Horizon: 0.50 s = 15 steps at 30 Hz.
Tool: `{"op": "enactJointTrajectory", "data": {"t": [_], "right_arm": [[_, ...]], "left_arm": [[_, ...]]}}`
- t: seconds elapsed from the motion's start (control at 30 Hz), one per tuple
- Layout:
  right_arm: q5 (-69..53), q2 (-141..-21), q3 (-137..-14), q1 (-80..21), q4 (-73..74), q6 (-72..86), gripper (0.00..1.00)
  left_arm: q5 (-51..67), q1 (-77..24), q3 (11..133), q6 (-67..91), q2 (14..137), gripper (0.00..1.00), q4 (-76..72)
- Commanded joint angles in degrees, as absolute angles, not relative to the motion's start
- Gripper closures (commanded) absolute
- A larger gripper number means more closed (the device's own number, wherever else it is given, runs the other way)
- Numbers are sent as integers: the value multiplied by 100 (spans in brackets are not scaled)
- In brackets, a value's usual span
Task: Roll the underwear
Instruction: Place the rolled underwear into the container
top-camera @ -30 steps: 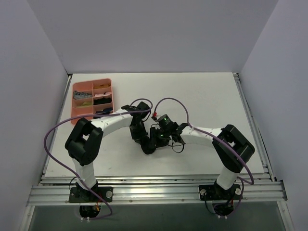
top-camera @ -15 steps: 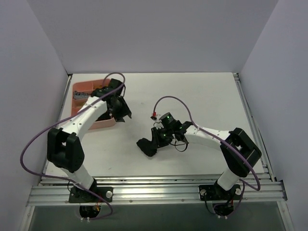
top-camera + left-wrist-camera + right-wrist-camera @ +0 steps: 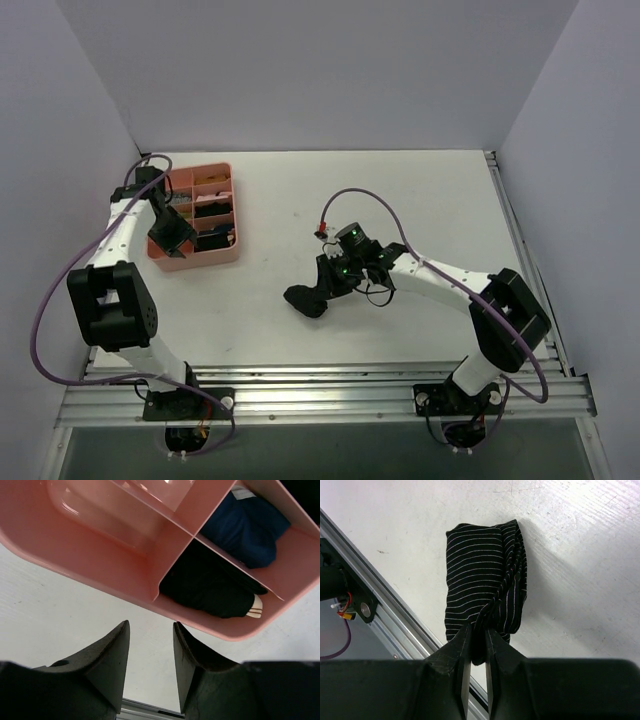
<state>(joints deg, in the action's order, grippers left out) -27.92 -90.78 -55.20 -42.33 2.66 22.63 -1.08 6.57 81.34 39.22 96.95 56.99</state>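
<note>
underwear (image 3: 482, 590): black w/ thin pale stripes, bunched into a short thick bundle; lies on worktop (image 3: 420, 190) front-centre, near the metal rail (image 3: 385, 625) at the near edge.
R claw (image 3: 476, 635): narrow, fingers pinching a fold at the bundle's near end; fabric sits btwn the tips. In top view it is at the bundle's right side.
L claw (image 3: 150, 630): jaws partly apart, nothing btwn them; hovers at near-left corner of pink tray (image 3: 75, 555), far left of worktop, well apart from underwear.
tray contents: black bundle (image 3: 210, 592) in near compartment, navy bundle (image 3: 247, 527) in the next one; others too small to tell.
</note>
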Motion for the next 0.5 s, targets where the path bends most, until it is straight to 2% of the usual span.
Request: {"op": "enactJointTrajectory", "data": {"t": [0.0,0.2,0.47], "right_arm": [[-3023,-8842,-5634,-4192,396,2215,100],[-3041,-8710,-5608,-4166,360,2233,100],[-3129,-8570,-5441,-4122,185,2320,100]], "left_arm": [[-158,677,8393,3534,9905,53,5853],[-676,721,8675,3340,10204,53,6082],[-194,765,8929,3217,10450,53,5467]]}}
